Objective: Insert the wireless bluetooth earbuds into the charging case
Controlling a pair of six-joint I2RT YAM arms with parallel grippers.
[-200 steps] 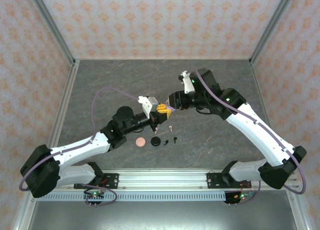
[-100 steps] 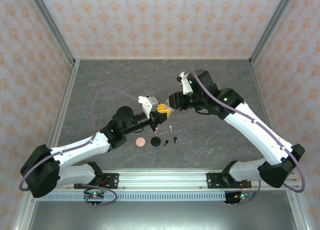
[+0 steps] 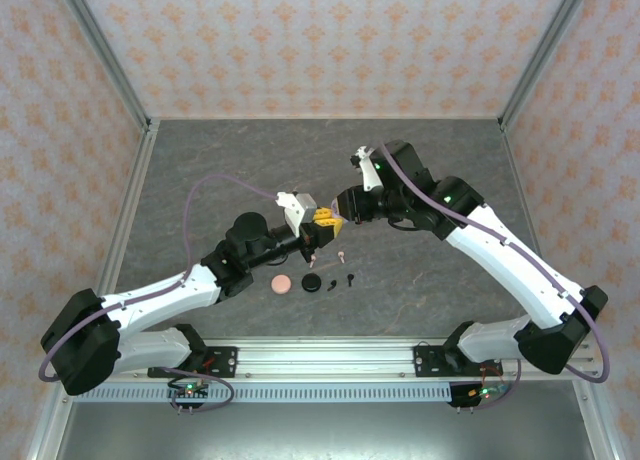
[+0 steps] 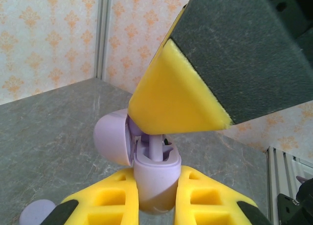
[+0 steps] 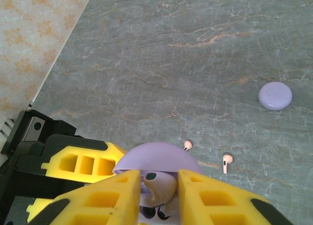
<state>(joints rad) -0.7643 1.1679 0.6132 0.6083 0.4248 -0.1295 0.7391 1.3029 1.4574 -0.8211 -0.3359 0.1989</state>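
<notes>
My left gripper (image 4: pixel 155 188) is shut on the base of a lavender charging case (image 4: pixel 155 168), held upright above the table with its round lid (image 4: pixel 113 137) swung open. My right gripper (image 5: pixel 157 178) is shut on a lavender earbud (image 5: pixel 160 186) directly over the case. The earbud's stem (image 4: pixel 155 147) stands in a slot of the case. In the top view both grippers meet above the table's middle, left gripper (image 3: pixel 318 223) against right gripper (image 3: pixel 337 214). Two pale pink earbuds (image 5: pixel 187 145) (image 5: pixel 226 161) lie on the table below.
A shut lavender case (image 5: pixel 275 95) lies apart on the grey table. In the top view a pink disc case (image 3: pixel 284 283), a black case (image 3: pixel 313 280) and two black earbuds (image 3: pixel 350 277) lie in front of the grippers. Patterned walls enclose the table.
The right gripper has barely moved, and its jaws have narrowed on the earbud. The left arm has stayed still.
</notes>
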